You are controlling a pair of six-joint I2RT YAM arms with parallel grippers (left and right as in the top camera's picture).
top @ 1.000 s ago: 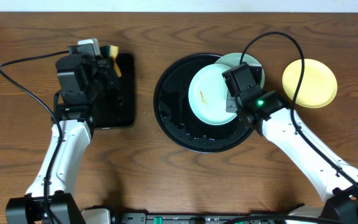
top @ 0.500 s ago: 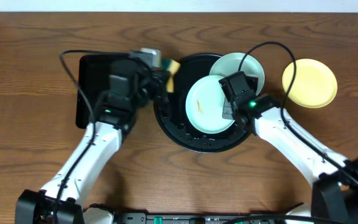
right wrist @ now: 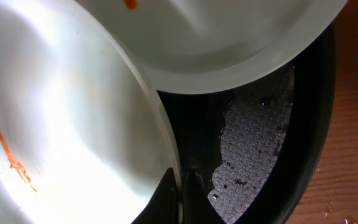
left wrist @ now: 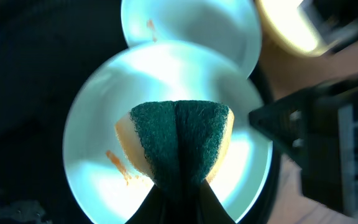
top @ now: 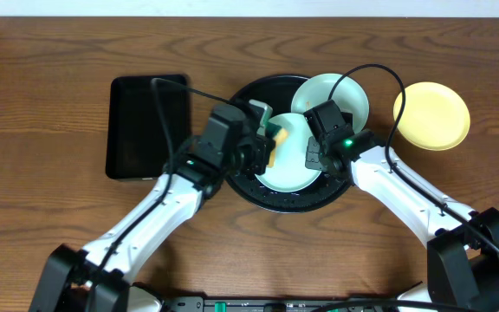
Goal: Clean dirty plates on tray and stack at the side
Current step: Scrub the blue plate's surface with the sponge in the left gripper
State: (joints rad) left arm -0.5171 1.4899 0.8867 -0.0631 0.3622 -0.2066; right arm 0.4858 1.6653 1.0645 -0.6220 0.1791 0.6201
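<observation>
Clamping a green-faced sponge [left wrist: 179,140] in the left pincer [top: 265,143] over the smeared mint plate [top: 291,169] on the round tray [top: 284,204], pinching that plate's rim with the right pincer [right wrist: 180,186]. Judging the yellow plate [top: 431,115] finished, lying on the bench [top: 42,104] rightward; counting two mint ones left. Working tightly between pincers, with the second mint plate [top: 336,91] crowding the far edge.

we're looking at what is reading as a robotics lab bench: a white-and-black left arm [top: 145,217] and right arm [top: 414,195] are reaching over a bare wood-grain surface [top: 42,104], and black cables [top: 379,74] are looping off them in the open. the kitchenware is sitting out like test props: a round black tray [top: 232,108], a rectangular tray [top: 141,126], two mint plates [top: 288,173], a yellow plate [top: 431,115] and a sponge [top: 273,147].
</observation>
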